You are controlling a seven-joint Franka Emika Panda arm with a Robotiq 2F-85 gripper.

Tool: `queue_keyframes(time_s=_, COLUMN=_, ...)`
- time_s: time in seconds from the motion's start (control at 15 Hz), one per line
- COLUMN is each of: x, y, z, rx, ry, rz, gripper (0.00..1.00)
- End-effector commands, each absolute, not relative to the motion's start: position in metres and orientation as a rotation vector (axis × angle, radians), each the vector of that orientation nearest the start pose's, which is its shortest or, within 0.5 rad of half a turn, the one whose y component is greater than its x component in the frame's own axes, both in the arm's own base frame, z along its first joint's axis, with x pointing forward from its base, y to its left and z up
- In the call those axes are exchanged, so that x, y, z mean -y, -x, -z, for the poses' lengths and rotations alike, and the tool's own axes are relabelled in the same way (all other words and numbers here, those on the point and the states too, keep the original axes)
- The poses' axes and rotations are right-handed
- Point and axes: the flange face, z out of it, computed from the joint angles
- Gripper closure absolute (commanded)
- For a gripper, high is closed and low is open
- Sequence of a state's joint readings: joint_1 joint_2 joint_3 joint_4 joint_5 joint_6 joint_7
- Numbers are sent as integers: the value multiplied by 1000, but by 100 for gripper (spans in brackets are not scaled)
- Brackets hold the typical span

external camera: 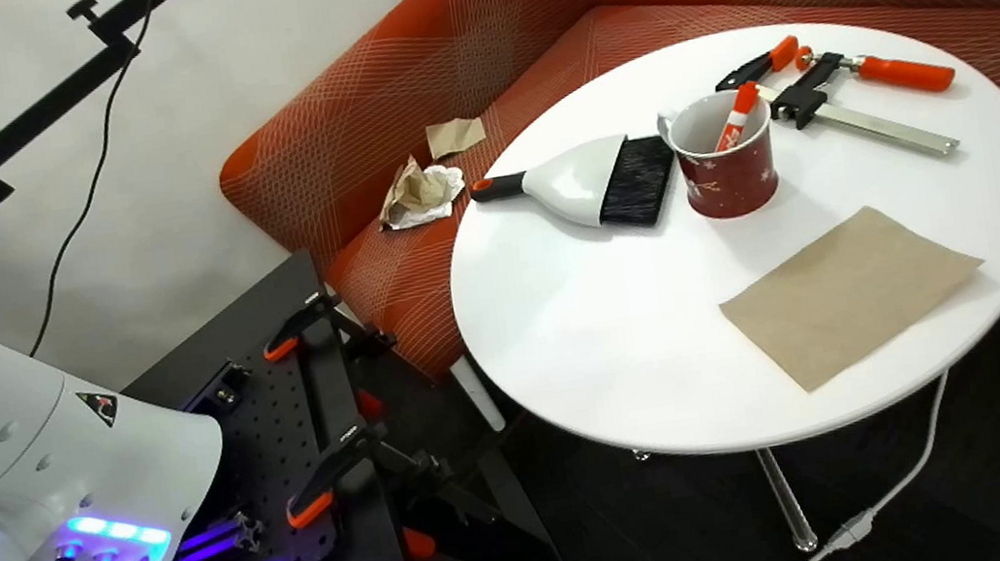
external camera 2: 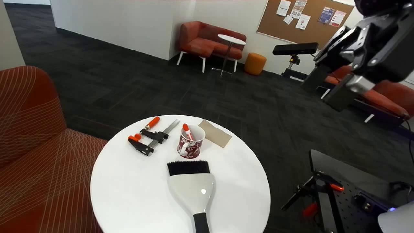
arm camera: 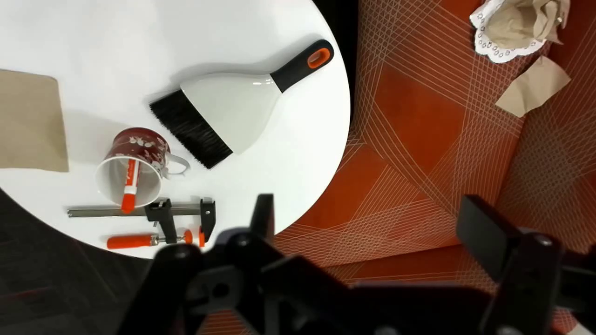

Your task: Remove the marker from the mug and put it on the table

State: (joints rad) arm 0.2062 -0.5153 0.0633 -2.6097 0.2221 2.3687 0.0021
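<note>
We are holding the tool (arm camera: 368, 209) wide; the marker (arm camera: 131, 185) is leaning in the mug (arm camera: 142, 146), well left of the tool in the wrist view. Presumably we are facing the reach, needing alignment above the marker's protruding end.

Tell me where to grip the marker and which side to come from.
Grip the marker by its red cap, lowering the pincer from above: it is slim and leans in the mug, cap end sticking out. It tilts toward the clamp lying nearby, so a sideways approach looks riskier.
</note>
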Motion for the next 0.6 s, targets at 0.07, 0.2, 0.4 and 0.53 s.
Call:
queue_keyframes(time_s=0.07, x=-103, y=-397, z=-444, rx=161, ry=2966, rz=400, gripper=0)
queue_keyframes(time_s=0.2, x=-90, y=-408, z=-436, rx=145, ry=3007, rz=421, gripper=0)
queue_keyframes(time_s=0.4, x=-68, y=-427, z=-415, rx=118, ry=3034, rz=448, gripper=0)
queue_keyframes(time_s=0.53, x=-50, y=-442, z=-393, rx=82, ry=3023, rz=461, gripper=0)
